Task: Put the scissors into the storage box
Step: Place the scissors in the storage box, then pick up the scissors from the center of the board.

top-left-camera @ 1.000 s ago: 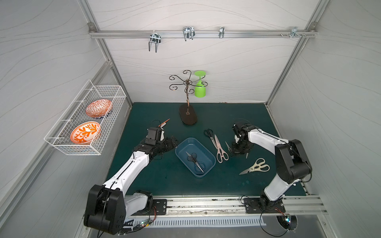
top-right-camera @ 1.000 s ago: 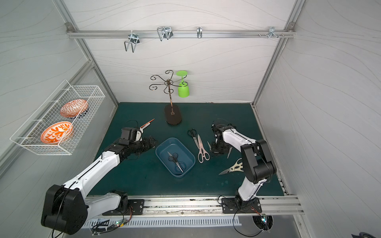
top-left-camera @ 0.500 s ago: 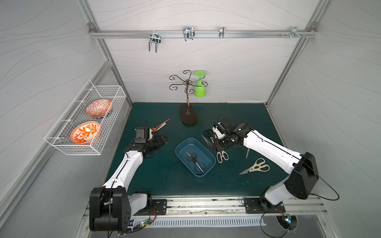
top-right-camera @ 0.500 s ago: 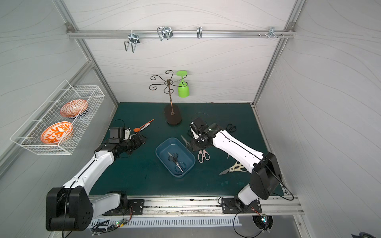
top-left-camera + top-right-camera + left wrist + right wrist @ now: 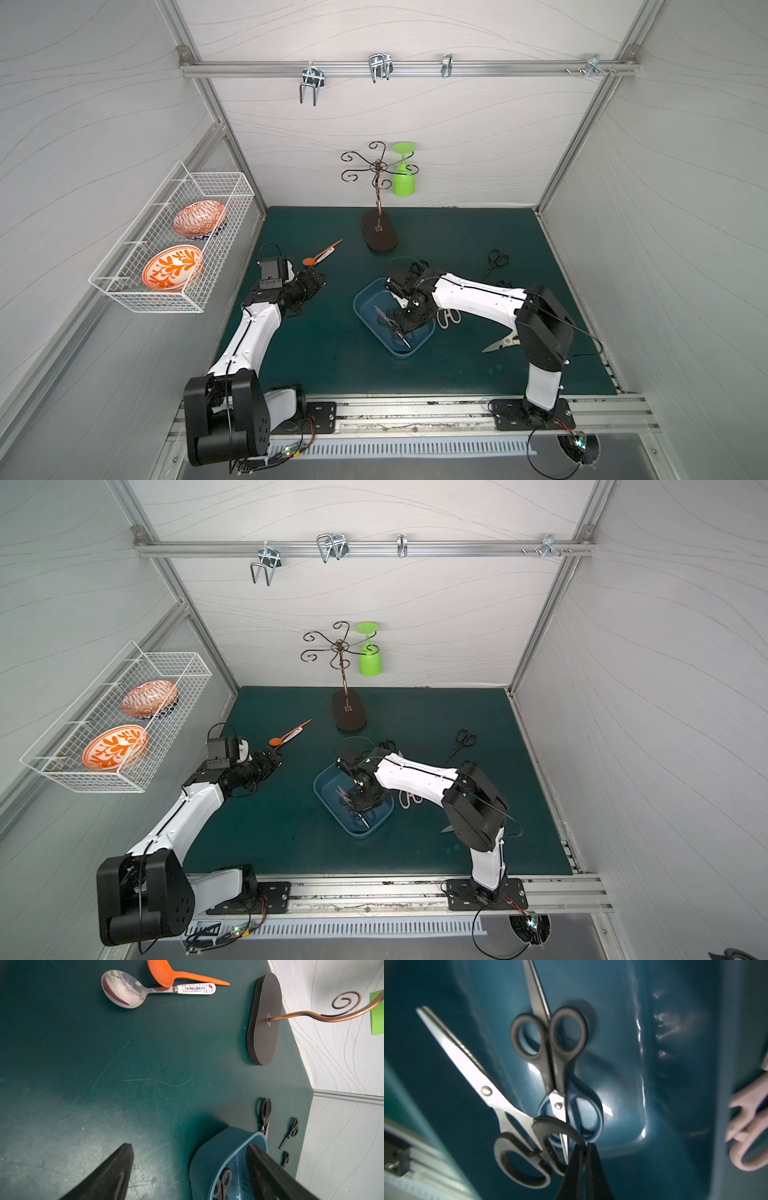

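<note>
My right gripper point(image 5: 584, 1148) is shut on a handle loop of a black-handled pair of scissors point(image 5: 500, 1105). It hangs just above the blue storage box point(image 5: 365, 301), blades point(image 5: 383, 316) slanting over the box's inside. Two pairs lie in the box, one black-handled point(image 5: 550, 1043) and one blue-handled point(image 5: 583, 1120). On the mat beside the box lie a pink pair point(image 5: 449, 318), a cream pair point(image 5: 500, 343) and three black-handled pairs point(image 5: 496, 262). My left gripper point(image 5: 313, 280) stands open and empty over the mat, left of the box.
An orange spoon point(image 5: 322, 255) and a metal spoon point(image 5: 128, 989) lie at the back left. A cup stand point(image 5: 378, 235) with a green glass point(image 5: 403, 174) stands at the back. On the left wall hangs a wire basket point(image 5: 220, 249) with two bowls.
My right arm has swung from the mat's right side to over the box, carrying the black-handled scissors. My left arm has drawn back to the left.
</note>
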`<state>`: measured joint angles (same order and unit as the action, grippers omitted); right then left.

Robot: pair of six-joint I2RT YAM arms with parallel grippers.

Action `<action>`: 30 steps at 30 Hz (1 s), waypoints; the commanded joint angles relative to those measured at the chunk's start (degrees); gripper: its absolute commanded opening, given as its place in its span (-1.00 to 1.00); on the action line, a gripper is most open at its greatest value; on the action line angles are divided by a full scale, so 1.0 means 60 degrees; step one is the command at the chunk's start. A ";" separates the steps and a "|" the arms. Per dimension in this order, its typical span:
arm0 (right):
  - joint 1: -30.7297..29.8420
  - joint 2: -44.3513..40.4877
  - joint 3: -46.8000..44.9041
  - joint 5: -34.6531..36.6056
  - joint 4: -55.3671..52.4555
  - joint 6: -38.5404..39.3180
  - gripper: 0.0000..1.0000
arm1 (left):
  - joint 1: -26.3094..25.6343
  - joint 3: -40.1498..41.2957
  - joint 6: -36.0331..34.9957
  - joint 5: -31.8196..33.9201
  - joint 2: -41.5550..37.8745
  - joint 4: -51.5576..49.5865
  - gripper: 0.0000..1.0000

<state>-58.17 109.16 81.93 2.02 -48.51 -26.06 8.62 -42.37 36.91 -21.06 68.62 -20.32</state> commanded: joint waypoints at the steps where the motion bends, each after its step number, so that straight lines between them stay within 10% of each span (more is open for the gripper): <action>1: -0.0146 0.0397 0.0394 0.0428 -0.0189 -0.0112 -1.00 | 0.0035 -0.0041 0.0075 -0.0364 0.0049 0.0426 0.78; 9: -0.0165 0.0377 0.0437 0.0337 -0.0111 -0.0212 -0.31 | 0.0028 -0.0017 0.0119 -0.0492 0.0134 0.0528 0.77; 19: 0.0409 -0.1395 0.0877 0.0292 -0.0448 0.0014 -0.29 | 0.0035 0.0041 0.0185 -0.0745 0.0181 0.0729 0.77; 30: 0.3484 -0.3343 -0.1516 -0.0145 0.0278 0.0041 -0.29 | -0.1016 0.0118 0.0282 -0.1339 0.0399 0.1173 0.75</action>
<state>-40.53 90.13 75.83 2.46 -46.57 -26.55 5.54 -41.39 38.83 -27.51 70.57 -15.97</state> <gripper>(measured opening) 0.355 0.877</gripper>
